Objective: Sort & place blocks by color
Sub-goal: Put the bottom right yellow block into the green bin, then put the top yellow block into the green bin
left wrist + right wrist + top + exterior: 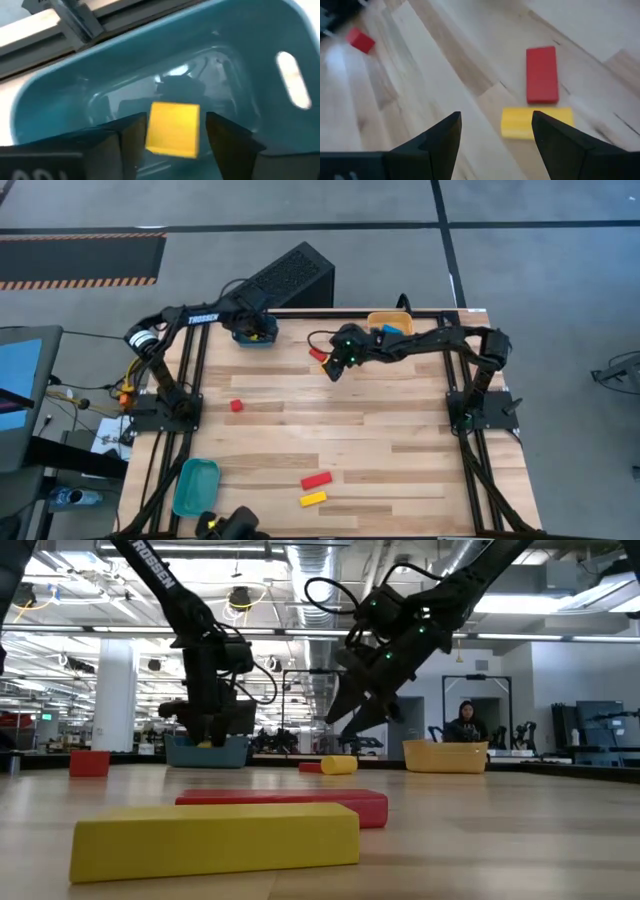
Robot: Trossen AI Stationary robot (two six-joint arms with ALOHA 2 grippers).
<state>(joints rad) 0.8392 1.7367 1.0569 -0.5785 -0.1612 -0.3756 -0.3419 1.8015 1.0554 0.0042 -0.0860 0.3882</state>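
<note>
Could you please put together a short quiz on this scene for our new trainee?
1. True or false: the right end effector is open, with nothing between its fingers.
2. The block at the left end effector, above the teal bin, is: A red, B yellow, C blue.
3. Fill in: beside the red bar near the table's front edge lies a ___ bar.
Key: 1 true; 2 B; 3 yellow.
</note>
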